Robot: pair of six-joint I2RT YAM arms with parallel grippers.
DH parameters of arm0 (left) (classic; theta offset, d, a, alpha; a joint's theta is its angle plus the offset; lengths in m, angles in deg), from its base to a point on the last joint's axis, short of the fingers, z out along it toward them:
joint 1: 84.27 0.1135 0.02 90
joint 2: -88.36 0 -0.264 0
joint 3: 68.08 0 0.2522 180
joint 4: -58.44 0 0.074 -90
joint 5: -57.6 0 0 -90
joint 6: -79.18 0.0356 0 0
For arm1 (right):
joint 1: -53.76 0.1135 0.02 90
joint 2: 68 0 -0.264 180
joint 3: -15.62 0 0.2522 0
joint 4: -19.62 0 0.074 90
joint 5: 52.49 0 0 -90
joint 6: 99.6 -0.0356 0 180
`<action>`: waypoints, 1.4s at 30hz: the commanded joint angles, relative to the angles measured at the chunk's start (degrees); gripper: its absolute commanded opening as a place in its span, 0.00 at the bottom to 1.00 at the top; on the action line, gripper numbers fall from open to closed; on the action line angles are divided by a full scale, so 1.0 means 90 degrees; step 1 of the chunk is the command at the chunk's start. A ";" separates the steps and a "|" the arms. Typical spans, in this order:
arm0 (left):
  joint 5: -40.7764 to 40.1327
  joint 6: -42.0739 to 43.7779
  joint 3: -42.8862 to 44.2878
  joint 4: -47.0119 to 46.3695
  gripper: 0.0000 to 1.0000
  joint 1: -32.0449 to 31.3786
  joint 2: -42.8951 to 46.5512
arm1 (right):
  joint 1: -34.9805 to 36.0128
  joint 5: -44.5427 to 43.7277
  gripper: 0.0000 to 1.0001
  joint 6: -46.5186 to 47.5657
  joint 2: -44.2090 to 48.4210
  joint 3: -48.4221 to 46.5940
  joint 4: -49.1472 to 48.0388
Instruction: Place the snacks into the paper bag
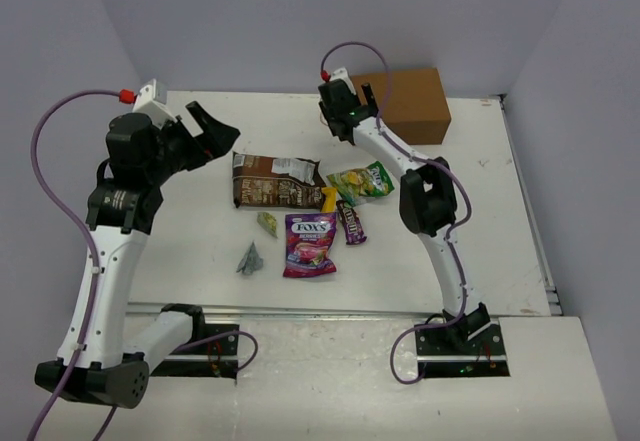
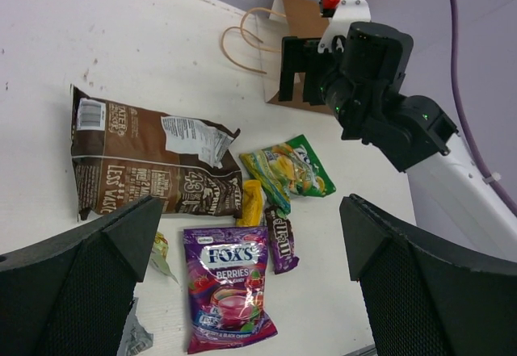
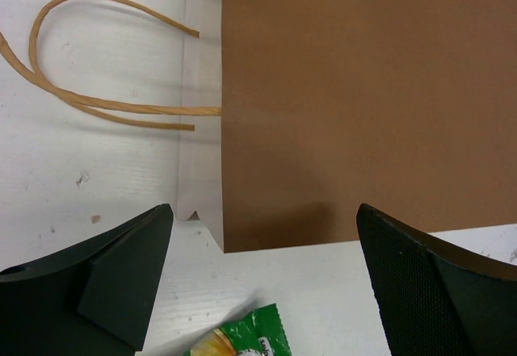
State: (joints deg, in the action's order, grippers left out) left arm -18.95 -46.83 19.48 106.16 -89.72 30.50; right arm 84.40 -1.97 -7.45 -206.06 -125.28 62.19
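Hovering above the white table [image 1: 480, 221], your left fingers [image 2: 81, 283] are standing spread wide and gripping nothing, with the snacks [image 2: 145, 162] lying below and between them in the left wrist view. Your right fingers [image 3: 97, 291] are also gaping fully and carrying nothing; they are hanging over the handle end of the opened-out brown kraft paper bag [image 3: 363, 106], whose thin loop handles [image 3: 81, 102] are trailing on the table beside it. That bag is lying on its side at the far side of the table, right of centre, well apart from the snacks. These are all sitting on the table in a loose cluster near the middle, outside the bag. The long brown crinkled wrapper [image 1: 275, 183] is lying along the far side, the small yellow bar [image 1: 328, 199] is touching its right end, the green bag [image 1: 362, 181] is resting just right of that, and the dark brown bar [image 1: 351, 223] is lying just nearer you. The purple Fox's pouch [image 1: 309, 244] is lying at the near edge, with the tiny green wrapper [image 1: 268, 223] and the crumpled grey wrapper [image 1: 250, 259] sitting to its left.
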 commanded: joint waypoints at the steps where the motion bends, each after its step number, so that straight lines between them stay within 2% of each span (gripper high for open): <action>1: -0.0079 -0.0013 0.0023 -0.0179 1.00 -0.0097 -0.0025 | 0.0053 -0.0280 0.99 0.0481 -0.0118 -0.0161 -0.0887; 6: -0.0049 -0.0032 -0.0046 -0.0267 1.00 -0.0136 -0.0084 | 0.0014 -0.1158 0.99 0.1234 -0.0441 -0.0142 -0.1969; 10: -0.0089 0.0036 -0.0075 -0.0257 1.00 -0.0156 -0.0084 | 0.0005 -0.1656 0.99 0.1508 -0.0656 -0.0211 -0.2371; 11: -0.0089 0.0046 -0.0094 -0.0267 1.00 -0.0165 -0.0084 | 0.0014 -0.1706 0.95 0.1567 -0.0675 -0.0201 -0.2478; 14: -0.0079 0.0046 -0.0153 -0.0277 1.00 -0.0175 -0.0055 | 0.0005 -0.1872 0.55 0.1801 -0.0686 -0.0113 -0.2713; 15: -0.0079 0.0046 -0.0192 -0.0277 1.00 -0.0175 -0.0045 | 0.0005 -0.1921 0.27 0.1860 -0.0676 -0.0103 -0.2762; 18: -0.0030 0.0046 -0.0280 -0.0306 1.00 -0.0175 -0.0016 | 0.0005 -0.2194 0.00 0.1948 -0.0608 -0.0054 -0.2860; 22: 0.0009 0.0026 -0.0290 -0.0316 1.00 -0.0175 0.0033 | 0.0024 -0.2263 0.00 0.1617 -0.0248 -0.0005 -0.2481; 24: 0.0019 0.0026 -0.0271 -0.0306 1.00 -0.0175 0.0082 | 0.0024 -0.2098 0.00 0.1112 0.0007 -0.0035 -0.1888; 32: -0.0156 -0.0062 -0.0105 -0.0102 1.00 -0.0175 0.0335 | -0.0054 -0.1502 0.00 -0.0003 0.2074 0.0638 -0.0110; 34: -0.0244 0.0006 0.0061 0.0200 1.00 -0.0175 0.0404 | -0.0180 -0.0987 0.00 -0.0782 0.2748 0.1009 0.0573; 37: -0.0303 0.0162 0.0218 0.0504 1.00 -0.0175 0.0463 | -0.0375 -0.0147 0.00 -0.1234 0.3404 0.1254 0.1074; 42: -0.0304 0.0290 0.0423 0.0914 1.00 -0.0175 0.0619 | -0.0571 0.0119 0.00 -0.1372 0.4468 0.1867 0.1720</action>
State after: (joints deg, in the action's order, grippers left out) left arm -20.91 -46.11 20.31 111.60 -90.84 35.00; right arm 79.98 -4.88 -15.93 -169.19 -112.67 70.46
